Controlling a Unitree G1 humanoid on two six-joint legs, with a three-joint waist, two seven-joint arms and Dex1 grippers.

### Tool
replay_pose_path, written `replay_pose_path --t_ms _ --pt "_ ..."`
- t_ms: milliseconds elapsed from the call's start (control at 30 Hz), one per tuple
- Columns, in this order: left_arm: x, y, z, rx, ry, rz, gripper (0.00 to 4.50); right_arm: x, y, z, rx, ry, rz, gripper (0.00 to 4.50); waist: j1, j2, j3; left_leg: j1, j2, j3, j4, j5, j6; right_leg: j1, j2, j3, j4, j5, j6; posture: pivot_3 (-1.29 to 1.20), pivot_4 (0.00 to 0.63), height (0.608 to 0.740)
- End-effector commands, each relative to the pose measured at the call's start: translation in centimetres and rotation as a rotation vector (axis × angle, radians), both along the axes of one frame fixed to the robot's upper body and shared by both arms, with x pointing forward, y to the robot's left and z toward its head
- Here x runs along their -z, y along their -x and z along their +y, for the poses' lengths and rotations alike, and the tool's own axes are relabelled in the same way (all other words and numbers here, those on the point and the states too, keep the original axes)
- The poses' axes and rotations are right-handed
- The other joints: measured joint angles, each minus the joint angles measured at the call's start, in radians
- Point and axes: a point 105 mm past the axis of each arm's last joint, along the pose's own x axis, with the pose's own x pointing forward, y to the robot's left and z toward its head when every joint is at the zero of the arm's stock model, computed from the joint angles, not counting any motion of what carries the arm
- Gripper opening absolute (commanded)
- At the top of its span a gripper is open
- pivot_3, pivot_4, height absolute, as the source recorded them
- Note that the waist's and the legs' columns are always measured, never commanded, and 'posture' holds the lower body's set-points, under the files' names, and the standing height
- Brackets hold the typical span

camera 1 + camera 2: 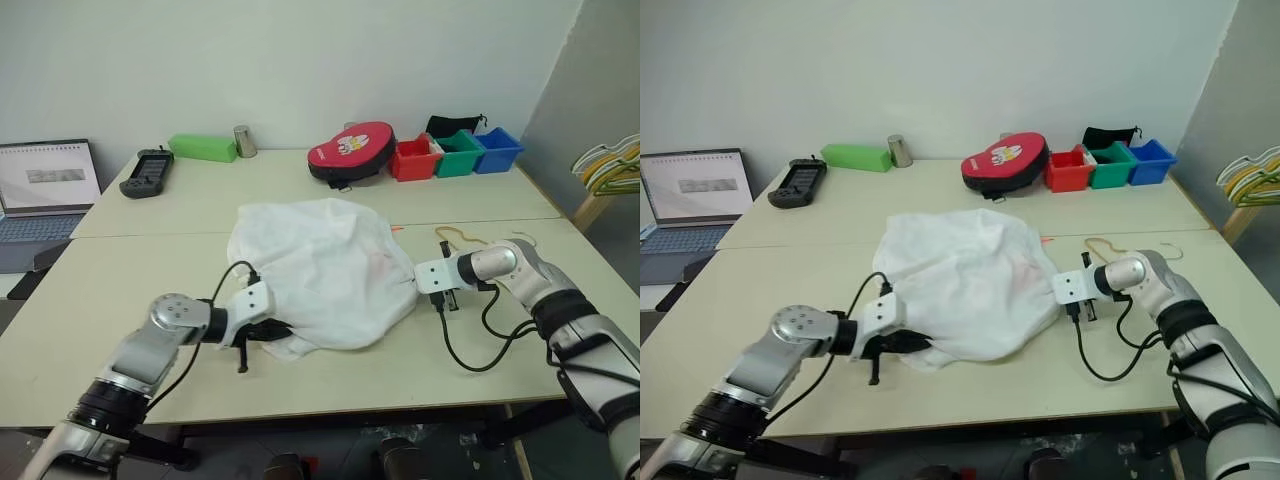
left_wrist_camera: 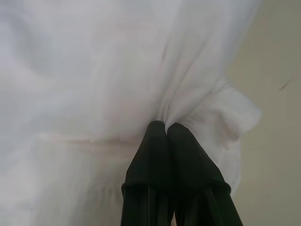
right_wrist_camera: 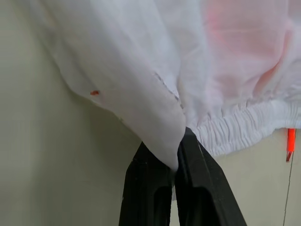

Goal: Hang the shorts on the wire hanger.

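We have the shorts bunched in a heap mid-table, straddling the seam between the two tabletops. Both arms are on them from opposite sides, presumably so we can lift and spread the fabric rather than drag it.

Left gripper sits at the heap's 7 o'clock edge. In the left wrist view its fingers are pressed together with a fold of white cloth pinched between the tips. The bite looks thin, so it could slip once the weight comes on.

Right gripper sits at the 3 o'clock edge. The right wrist view shows its fingers clamped on the fabric right beside the gathered elastic band, so we read that side as the waistband. That is a good place to hold, since the band is the part that has to go over the wire.

The wire hanger lies flat on the table at about 2 o'clock from the heap, just beyond the right wrist, close to the cloth but apart from it. Nothing is threaded through it yet.

Our read: grasp done, hanging not started. The next move needs the shorts raised and opened. One risk is the right arm's cable sweeping the hanger.

The spare hangers at the far right edge are not our target.
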Motion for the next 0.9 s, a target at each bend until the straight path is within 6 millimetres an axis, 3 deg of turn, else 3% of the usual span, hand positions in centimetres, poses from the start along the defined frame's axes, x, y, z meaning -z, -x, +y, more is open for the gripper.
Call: replay_pose_path --t_ms 33,133,233,367,400,633,700,800,900 --pt "-1.6 -1.3 2.4 -0.025 -0.052 -0.08 0.06 -2.0 3.3 0.7 -0.012 -0.015 0.059 0.0 0.005 0.0 0.0 0.0 0.001 0.0 0.0 0.0 0.0 0.0 0.0 0.0 0.0 0.0 0.0 -0.02 0.055 0.74" --pt "-1.8 -1.5 3.7 -0.016 -0.089 -0.09 0.06 -2.0 7.1 1.5 -0.015 -0.005 0.158 0.0 0.01 0.0 0.0 -0.005 0.001 -0.002 0.0 0.0 0.0 -0.003 -0.001 -0.002 0.0 0.0 0.0 -0.02 0.056 0.74" --pt "-1.8 -1.5 4.5 0.006 -0.121 -0.098 0.06 -2.1 9.1 2.3 -0.002 -0.019 0.211 0.0 0.013 0.0 0.0 -0.005 0.001 -0.001 0.001 0.0 0.0 -0.004 -0.001 -0.002 -0.001 -0.002 0.002 -0.02 0.056 0.74" --pt "-1.8 0.3 5.2 0.103 -0.155 -0.028 0.06 -1.0 8.8 4.4 0.072 -0.083 0.191 0.0 0.008 -0.004 -0.001 -0.004 0.001 0.002 0.002 0.0 0.0 -0.003 0.0 -0.001 0.0 -0.002 0.002 -0.01 0.058 0.74" --pt "-1.9 0.5 5.4 0.112 -0.163 -0.019 0.25 -0.8 8.4 4.7 0.08 -0.091 0.176 0.0 0.007 -0.005 -0.001 -0.003 0.001 0.002 0.002 0.0 0.0 -0.003 0.001 -0.002 0.0 -0.001 0.001 -0.01 0.058 0.74" --pt "-3.4 0.3 5.6 0.088 -0.111 -0.001 1.46 -1.7 9.0 4.6 0.022 -0.069 0.218 1.58 0.017 -0.004 0.0 -0.005 0.001 0.004 0.001 0.0 0.0 -0.004 0.001 -0.003 -0.001 -0.003 -0.001 -0.01 0.057 0.74" --pt "-4.6 1.1 5.7 0.096 -0.089 0.027 1.91 -2.3 9.4 4.6 0.005 -0.075 0.224 2.04 0.019 -0.005 0.001 -0.006 0.002 0.003 0.001 0.0 0.0 -0.004 0.001 -0.003 -0.001 -0.004 -0.001 0.0 0.057 0.74" --pt "-6.2 3.5 7.3 0.108 -0.131 0.092 2.55 -3.2 10.7 4.4 -0.03 -0.072 0.235 2.74 0.018 -0.007 0.002 -0.007 0.005 0.002 -0.001 -0.001 -0.001 -0.006 0.001 -0.004 -0.001 -0.004 -0.001 0.02 0.059 0.74" --pt "-6.8 5.4 8.2 0.124 -0.179 0.134 3.23 -3.5 11.2 4.1 -0.03 -0.062 0.237 3.51 0.016 -0.006 0.003 -0.007 0.007 0.002 -0.002 -0.001 -0.002 -0.008 0.001 -0.003 -0.001 -0.005 -0.002 0.02 0.065 0.74"
